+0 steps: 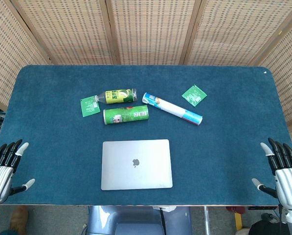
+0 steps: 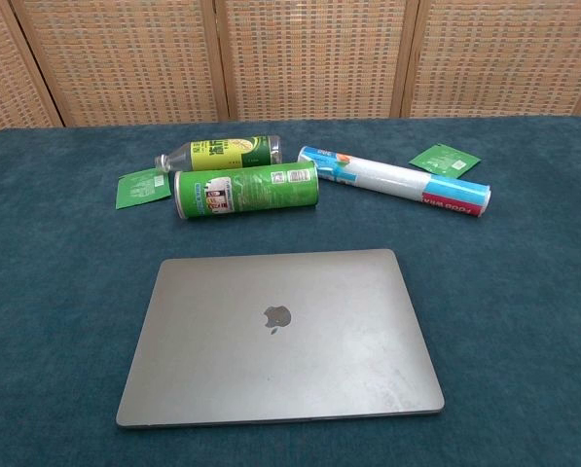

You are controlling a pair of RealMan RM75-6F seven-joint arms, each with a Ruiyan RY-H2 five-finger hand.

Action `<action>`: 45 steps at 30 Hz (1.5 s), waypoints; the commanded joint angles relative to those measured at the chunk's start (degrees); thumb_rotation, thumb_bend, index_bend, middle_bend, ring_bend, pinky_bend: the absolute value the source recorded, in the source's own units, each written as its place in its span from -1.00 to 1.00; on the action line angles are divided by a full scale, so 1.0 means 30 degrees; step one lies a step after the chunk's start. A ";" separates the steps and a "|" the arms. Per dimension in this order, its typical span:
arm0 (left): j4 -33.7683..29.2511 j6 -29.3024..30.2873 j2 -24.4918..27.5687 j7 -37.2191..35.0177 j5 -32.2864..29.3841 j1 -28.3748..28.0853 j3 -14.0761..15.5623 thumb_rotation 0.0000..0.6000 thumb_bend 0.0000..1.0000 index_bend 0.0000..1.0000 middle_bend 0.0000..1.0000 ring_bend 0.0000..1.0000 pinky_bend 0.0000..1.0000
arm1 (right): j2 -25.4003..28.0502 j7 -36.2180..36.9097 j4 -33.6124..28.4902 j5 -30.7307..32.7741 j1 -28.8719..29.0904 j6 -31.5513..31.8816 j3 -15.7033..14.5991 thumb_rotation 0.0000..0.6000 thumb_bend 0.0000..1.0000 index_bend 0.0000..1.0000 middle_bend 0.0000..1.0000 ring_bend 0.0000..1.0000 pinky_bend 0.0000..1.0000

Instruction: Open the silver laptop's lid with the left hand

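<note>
The silver laptop (image 1: 136,164) lies closed and flat near the front middle of the blue table (image 1: 234,147), its lid up with the apple logo at its centre, and its front edge close to the table's near side, which likely suits a lift of the lid from that edge. The left hand (image 1: 4,169) rests at the table's near left corner, well apart from the laptop, fingers straight and slightly spread with the thumb out to the side, holding nothing; the right hand (image 1: 281,171) mirrors it at the near right corner, fingers likewise spread and empty. Both seem parked clear of the work area, so the opening has not yet begun and the left hand must first cross to the laptop. Behind the laptop lie a green can (image 1: 125,115) on its side, a green-labelled bottle (image 1: 116,96) just behind it, and a white and blue tube (image 1: 172,108) set at a slant; two green packets (image 1: 90,106) lie flat, one at the left by the bottle's cap and the other to the right. The tube's end appears to read "FOOD WRAP" in white on red, though the letters are small and upside down; the can and bottle labels are too fine to read.
</note>
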 commanded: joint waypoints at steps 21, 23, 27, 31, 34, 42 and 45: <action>0.0000 -0.6449 -0.3001 0.1804 0.1272 -0.4621 -0.0555 1.00 -1.00 -1.00 -1.00 -1.00 -1.00 | 0.0009 0.0023 -0.0087 0.0378 0.0016 -0.0156 0.0148 1.00 -1.00 -0.88 -1.00 -1.00 -1.00; 0.0292 -0.8728 -0.4776 0.2168 0.1886 -0.6717 -0.1192 1.00 -1.00 -1.00 -1.00 -1.00 -1.00 | -0.0001 0.0035 -0.0066 0.0519 0.0017 -0.0201 0.0192 1.00 -1.00 -0.88 -1.00 -1.00 -1.00; 0.1063 -1.0234 -0.6730 0.2895 0.1599 -0.8258 -0.1858 1.00 -1.00 -1.00 -1.00 -1.00 -1.00 | 0.0011 0.0172 0.0007 0.0658 0.0012 -0.0251 0.0224 1.00 -1.00 -0.88 -1.00 -1.00 -1.00; 0.1220 -1.1938 -0.8369 0.3706 0.0703 -0.9640 -0.2344 1.00 -1.00 -1.00 -1.00 -1.00 -1.00 | 0.0042 0.0347 0.0064 0.0835 0.0061 -0.0374 0.0292 1.00 -1.00 -0.88 -1.00 -1.00 -1.00; 0.1309 -1.3011 -0.9434 0.4707 -0.0131 -1.0431 -0.2497 1.00 -1.00 -1.00 -1.00 -1.00 -1.00 | 0.0103 0.0554 0.0098 0.1027 0.0097 -0.0487 0.0355 1.00 -1.00 -0.88 -1.00 -1.00 -1.00; 0.1585 -1.4008 -1.0881 0.6429 -0.2059 -1.1263 -0.2475 1.00 -1.00 -1.00 -1.00 -1.00 -1.00 | 0.0249 0.1008 0.0144 0.1176 0.0106 -0.0551 0.0403 1.00 -1.00 -0.88 -1.00 -1.00 -1.00; 0.1651 -1.3988 -1.1075 0.6712 -0.2290 -1.1345 -0.2338 1.00 -1.00 -1.00 -1.00 -1.00 -1.00 | 0.0284 0.1112 0.0147 0.1190 0.0117 -0.0570 0.0412 1.00 -1.00 -0.88 -1.00 -1.00 -1.00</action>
